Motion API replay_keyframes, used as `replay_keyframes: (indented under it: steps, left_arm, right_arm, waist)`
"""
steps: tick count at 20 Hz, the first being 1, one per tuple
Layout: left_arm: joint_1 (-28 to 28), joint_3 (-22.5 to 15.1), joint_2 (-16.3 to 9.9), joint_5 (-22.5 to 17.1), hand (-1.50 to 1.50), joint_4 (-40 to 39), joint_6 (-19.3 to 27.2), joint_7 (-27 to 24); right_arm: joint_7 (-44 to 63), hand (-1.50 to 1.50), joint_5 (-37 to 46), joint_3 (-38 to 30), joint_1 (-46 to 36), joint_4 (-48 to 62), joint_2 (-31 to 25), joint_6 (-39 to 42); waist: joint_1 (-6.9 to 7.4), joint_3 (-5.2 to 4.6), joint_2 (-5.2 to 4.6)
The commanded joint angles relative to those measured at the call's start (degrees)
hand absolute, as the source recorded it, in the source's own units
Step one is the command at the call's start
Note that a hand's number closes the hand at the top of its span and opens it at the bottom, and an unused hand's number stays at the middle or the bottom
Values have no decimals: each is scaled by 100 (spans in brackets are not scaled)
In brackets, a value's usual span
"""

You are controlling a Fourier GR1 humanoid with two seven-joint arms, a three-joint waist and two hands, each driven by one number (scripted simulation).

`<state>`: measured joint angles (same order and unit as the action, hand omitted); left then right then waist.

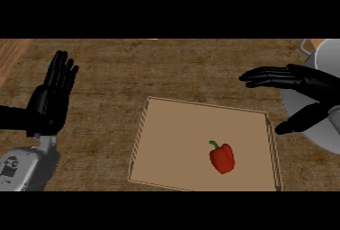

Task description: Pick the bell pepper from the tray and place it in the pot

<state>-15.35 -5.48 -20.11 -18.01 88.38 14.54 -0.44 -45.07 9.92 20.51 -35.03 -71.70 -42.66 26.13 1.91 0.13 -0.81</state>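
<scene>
A red bell pepper with a green stem lies on the tan wooden tray, toward the tray's near right part. My right hand hovers open above the tray's far right corner, fingers stretched to the left, thumb pointing down; it holds nothing and sits well beyond the pepper. Behind that hand, at the right edge, the grey pot shows only in part. My left hand rests open at the left, fingers up.
The tray has low raised rims on its left and right sides. A dark brown counter surrounds it, with a lighter wooden strip at the far left.
</scene>
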Motion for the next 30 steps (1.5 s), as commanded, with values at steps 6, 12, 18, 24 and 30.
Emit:
replay_keyframes:
  steps: [6,12,18,24,30]
  left_arm:
    - [123,145,76,71,0,15,16,-10]
    - [48,283,81,130,0,-258,-249,-171]
    - [-466,244,347,444,0,-486,-6,-4]
    - [150,412,290,360,0,33,-282,137]
    - [198,831,94,226,0,-93,-673,88]
  right_arm:
    - [-260,-150,1274,1103,-246,-463,-27,132]
    - [143,-150,1912,1428,-193,-298,303,25]
    - [368,-150,2126,1326,-89,-395,337,432]
    - [443,-150,2712,1471,480,-589,821,115]
    - [192,-150,2943,1307,805,-750,1047,-85]
  waist:
    - [-119,-15,81]
    - [-132,-15,69]
    - [-197,-14,71]
    - [-178,-14,84]
    - [-178,-14,84]
